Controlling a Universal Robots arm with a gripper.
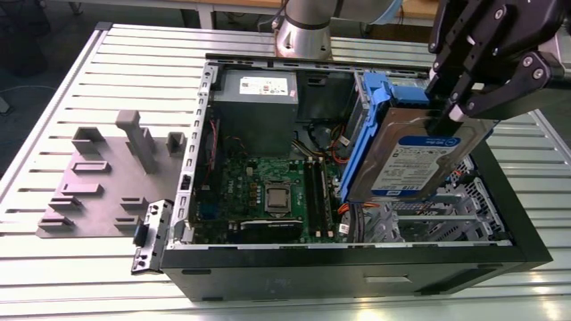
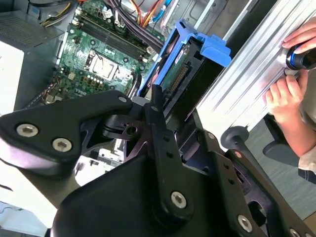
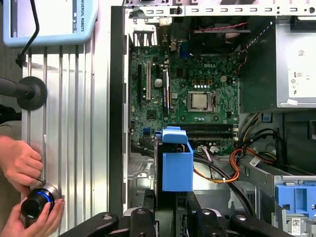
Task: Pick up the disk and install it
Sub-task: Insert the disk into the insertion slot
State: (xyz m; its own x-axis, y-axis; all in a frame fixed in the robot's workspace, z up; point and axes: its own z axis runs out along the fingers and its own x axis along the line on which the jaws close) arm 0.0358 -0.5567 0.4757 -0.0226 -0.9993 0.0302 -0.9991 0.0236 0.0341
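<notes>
Disk: flat silver hard drive (image 1: pixel 419 157) with a white-and-blue label on its broad face and a blue plastic carrier framing its edges.
Disk position: lifted above the open computer case (image 1: pixel 357 271), over the end that holds the grey metal cage (image 1: pixel 428 224); steeply tilted, its lower end close above that cage.
Gripper: black (image 1: pixel 450 115), fingers drawn in tight on the disk's upper end and pinching it between them.
Inside the case: green motherboard (image 1: pixel 267 194) on the floor, grey power supply (image 1: pixel 259 100) at the end opposite the cage.
Outside the case: in the first wrist view, a person's hand (image 3: pixel 19 165) on the ribbed table (image 3: pixel 74 123), at a black knob (image 3: pixel 35 206) with a blue ring.
</notes>
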